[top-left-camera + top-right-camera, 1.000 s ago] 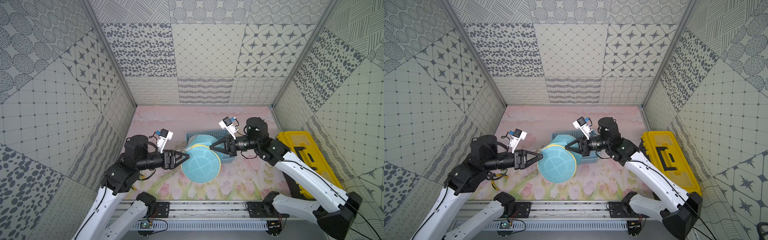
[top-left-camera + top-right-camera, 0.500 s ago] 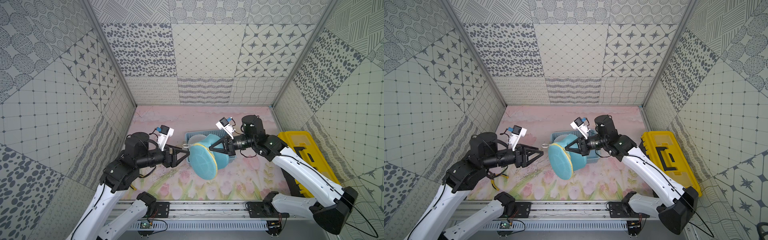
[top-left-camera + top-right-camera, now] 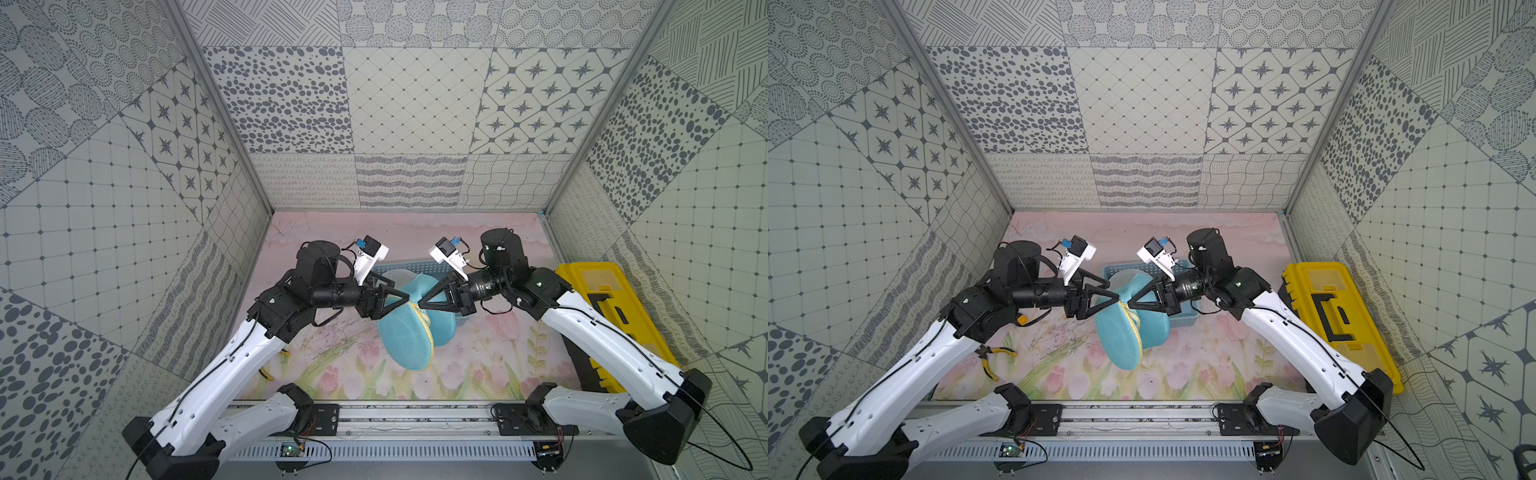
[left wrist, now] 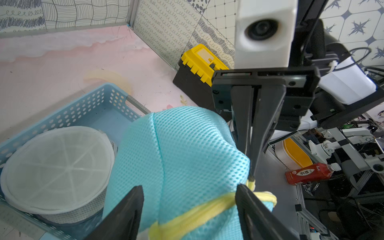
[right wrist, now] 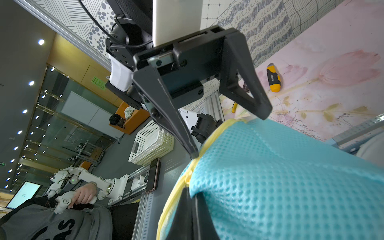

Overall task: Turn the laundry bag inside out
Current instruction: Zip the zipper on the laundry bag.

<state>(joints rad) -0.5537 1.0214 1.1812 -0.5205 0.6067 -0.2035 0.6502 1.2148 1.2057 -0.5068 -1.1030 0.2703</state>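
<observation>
Overhead pair, wrist close-ups of bag [image 4: 176, 145]

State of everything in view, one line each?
Laundry bag: lifted, hanging from its yellow rim.
Right gripper: shut on the bag's rim.
Left gripper: open, jaws straddling the rim.
Basket: on the table, white mesh bag inside.
Toolbox: lid shut.
Pliers: lying on the table.

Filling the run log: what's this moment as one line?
laundry bag: held by yellow rim | right claw: shut on rim | left claw: open, straddling rim
</observation>
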